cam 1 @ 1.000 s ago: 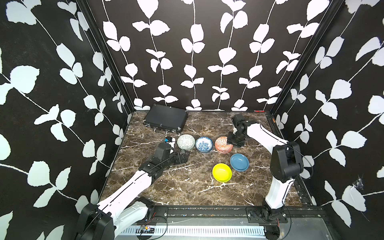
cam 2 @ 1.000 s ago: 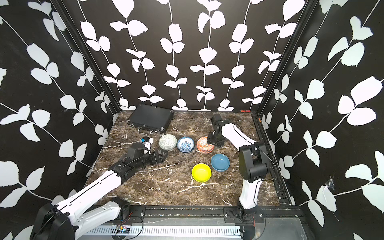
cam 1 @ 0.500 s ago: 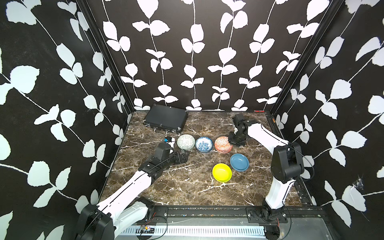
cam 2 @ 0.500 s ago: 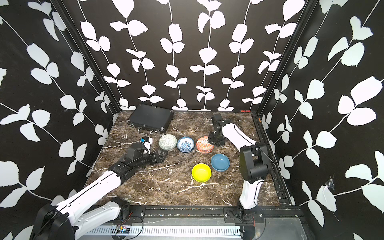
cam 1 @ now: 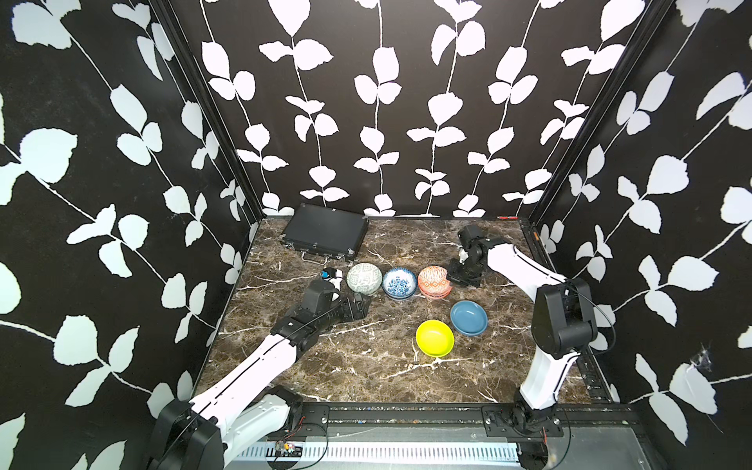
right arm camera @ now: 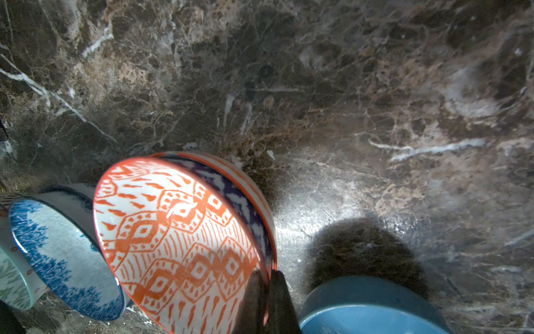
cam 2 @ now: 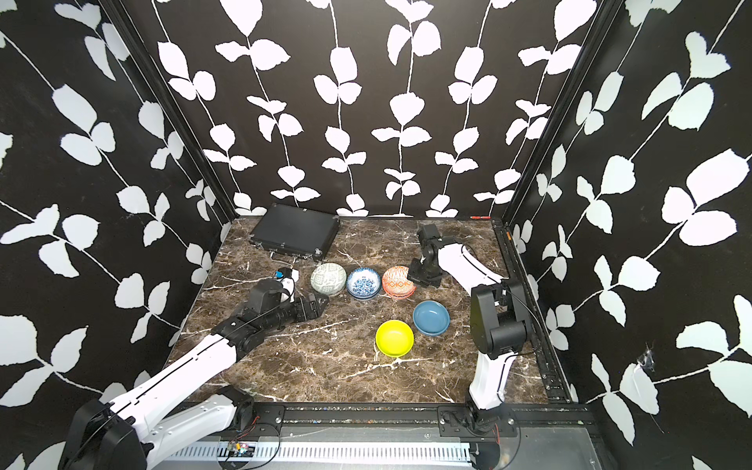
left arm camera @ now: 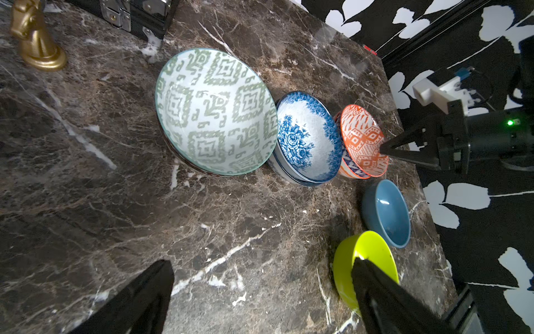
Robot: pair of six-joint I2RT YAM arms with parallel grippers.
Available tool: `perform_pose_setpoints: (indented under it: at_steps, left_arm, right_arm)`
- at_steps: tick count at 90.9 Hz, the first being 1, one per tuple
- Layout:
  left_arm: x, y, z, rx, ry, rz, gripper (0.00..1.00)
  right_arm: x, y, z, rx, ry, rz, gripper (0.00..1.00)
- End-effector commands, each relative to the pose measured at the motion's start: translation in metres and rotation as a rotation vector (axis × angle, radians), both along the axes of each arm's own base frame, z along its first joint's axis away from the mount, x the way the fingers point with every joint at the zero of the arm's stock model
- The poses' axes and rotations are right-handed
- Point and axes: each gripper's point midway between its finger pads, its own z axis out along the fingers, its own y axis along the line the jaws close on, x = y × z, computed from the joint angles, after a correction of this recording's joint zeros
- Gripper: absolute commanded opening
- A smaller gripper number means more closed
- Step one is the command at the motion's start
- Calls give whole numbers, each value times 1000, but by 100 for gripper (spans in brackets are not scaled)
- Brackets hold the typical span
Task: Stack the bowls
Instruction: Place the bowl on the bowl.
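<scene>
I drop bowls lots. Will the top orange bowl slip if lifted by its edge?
The orange bowl looks glazed and shiny, so it may slip. The right gripper pinches only its rim, so it could tilt. Probably breakable too.

A green-patterned bowl (cam 1: 363, 278), blue-floral bowl (cam 1: 399, 282), orange-diamond bowl (cam 1: 433, 279), yellow bowl (cam 1: 434, 337) and blue bowl (cam 1: 468, 317) sit on brown marble (cam 1: 346, 366).

Open marble in front, a crowded row behind

The table (cam 1: 346, 378) lies bare across its near part, between the left arm (cam 1: 260, 362) and the yellow bowl (cam 1: 434, 337). Across the middle the pale green stack (cam 1: 364, 278), blue-floral stack (cam 1: 399, 283) and orange stack (cam 1: 434, 281) stand rim by rim, with no way through. The right gripper (cam 1: 449, 280), pinched on the orange stack's rim, blocks its right side; the blue bowl (cam 1: 468, 318) sits just in front. The black case (cam 1: 325, 234) fills the far left corner.
</scene>
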Motion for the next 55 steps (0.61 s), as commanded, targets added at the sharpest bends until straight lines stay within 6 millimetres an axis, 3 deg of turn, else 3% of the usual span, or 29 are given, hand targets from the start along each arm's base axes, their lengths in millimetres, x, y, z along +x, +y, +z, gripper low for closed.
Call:
perform_pose_setpoints:
  at_steps: [1, 30, 45, 55]
  left_arm:
    - [0, 3, 2, -10, -17, 10, 99]
    - [1, 2, 2, -9, -15, 10, 99]
    - [0, 2, 1, -9, -14, 9, 99]
    - [0, 2, 1, -10, -15, 9, 99]
  right_arm:
    - [-6, -5, -13, -12, 32, -19, 0]
    - [-4, -5, -3, -12, 16, -8, 0]
    - [-5, -6, 11, -13, -13, -4, 38]
    - [-7, -7, 21, -13, -33, -5, 44]
